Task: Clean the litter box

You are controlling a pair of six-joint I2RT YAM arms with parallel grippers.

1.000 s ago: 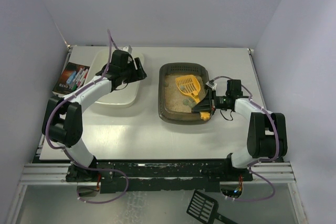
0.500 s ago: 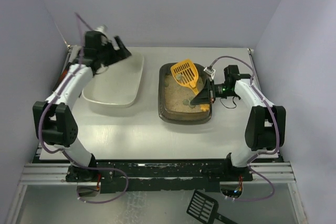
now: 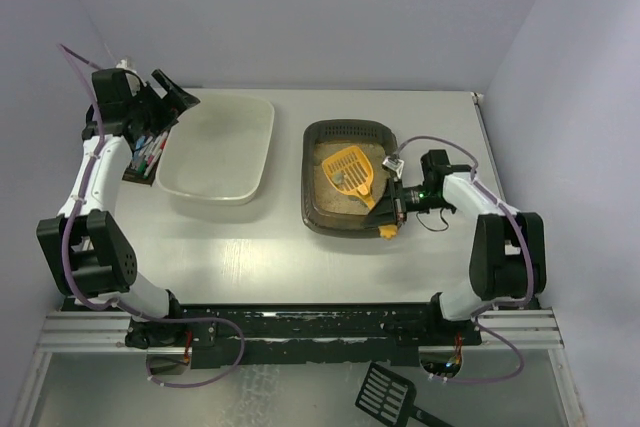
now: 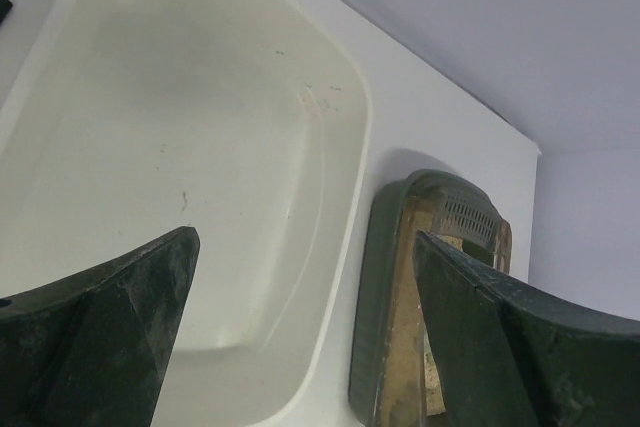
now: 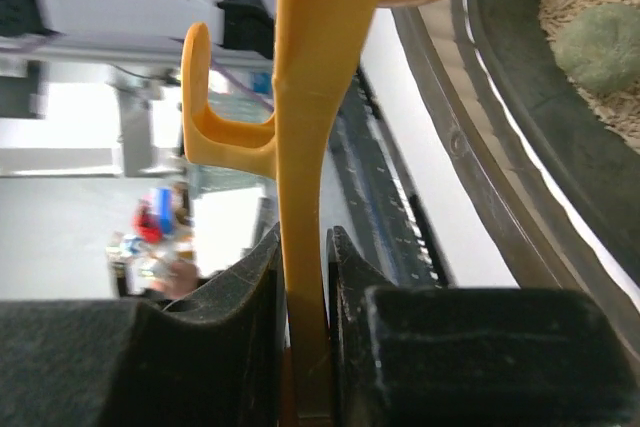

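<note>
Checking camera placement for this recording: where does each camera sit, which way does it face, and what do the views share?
Top external: above and behind the robot, looking down on the table; both arms show, left gripper open near the white tub, right gripper shut on the yellow scoop.
Left wrist: on the left wrist, looking between its open fingers across the white tub.
Right wrist: looking along the yellow scoop's handle, clamped between its fingers.
Shared: all three show the litter box.
</note>
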